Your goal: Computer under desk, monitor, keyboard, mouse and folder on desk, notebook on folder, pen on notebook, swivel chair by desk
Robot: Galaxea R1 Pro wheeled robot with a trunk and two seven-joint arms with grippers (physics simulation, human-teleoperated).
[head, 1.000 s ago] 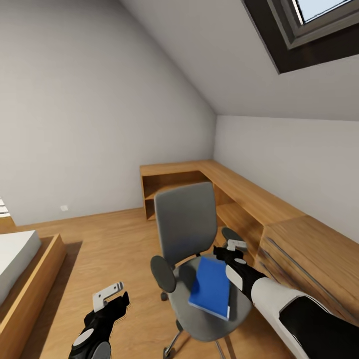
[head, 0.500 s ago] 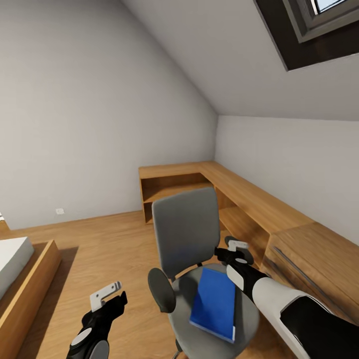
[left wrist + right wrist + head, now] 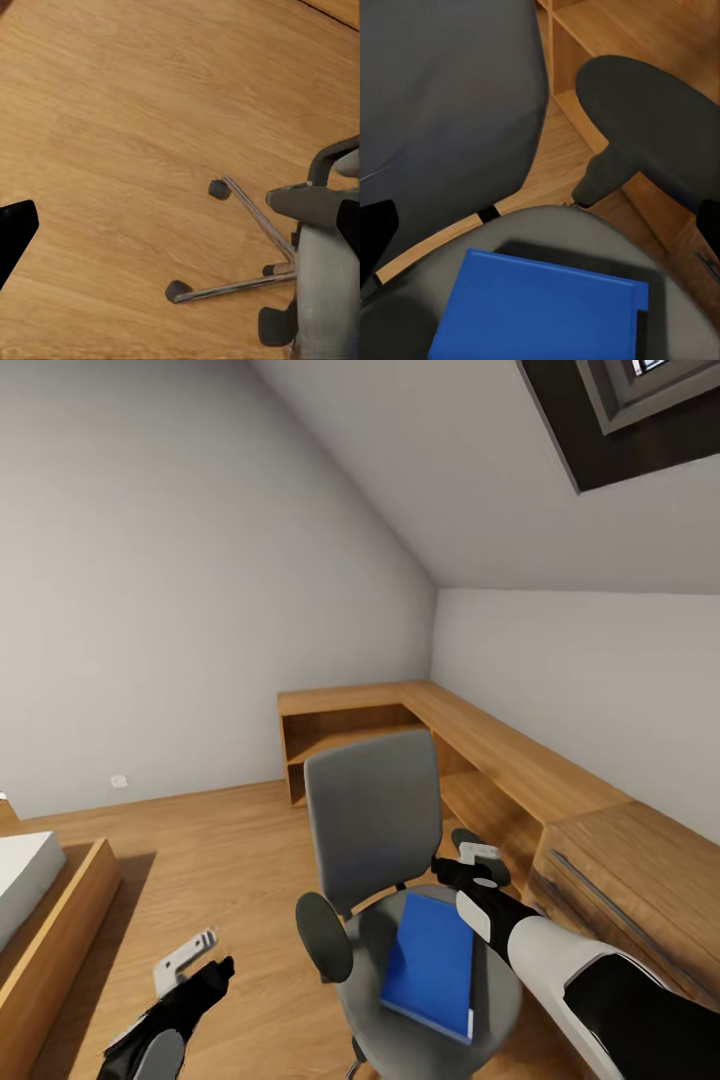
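From the head camera we see the folder flat on the chair, our right gripper above its far edge, our left gripper over floor; a wooden dresser stands behind. Left wrist: chair base, fingers apart. Right wrist: folder below an armrest; fingers spread, empty.

The head camera is looking down from high up toward the chair at 12 o'clock, mid-range. The left wrist camera is facing straight down at the floor, catching the chair's base. The right wrist camera is hovering close over the seat and folder.
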